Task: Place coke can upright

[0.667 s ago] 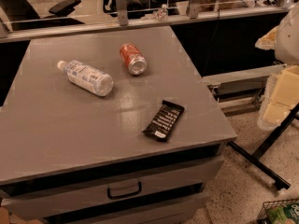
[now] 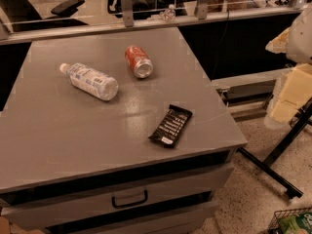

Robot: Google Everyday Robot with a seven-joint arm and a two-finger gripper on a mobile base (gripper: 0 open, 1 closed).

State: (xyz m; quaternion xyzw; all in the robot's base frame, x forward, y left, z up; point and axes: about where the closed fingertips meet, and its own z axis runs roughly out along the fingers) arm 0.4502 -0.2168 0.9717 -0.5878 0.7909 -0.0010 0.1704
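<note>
Sideways lies coke can (image 2: 138, 61), bottle (image 2: 90, 81) near, wrapper (image 2: 170, 126) apart; claw (image 2: 291, 92) far right.

One cam, one view, nothing else to share the scene with. It sits high, in front of the grey cabinet (image 2: 73, 130), and looks down and forward across its top at a slant. Mid range: nearly the whole top in frame, drawer front (image 2: 129, 196) at 6 o'clock, glass rail (image 2: 146, 26) at 12, speckled floor (image 2: 243, 194) at 5. The gripper (image 2: 288, 94) cuts in at 3 o'clock, hard against the right edge, off the side of the top, partly cropped.
</note>
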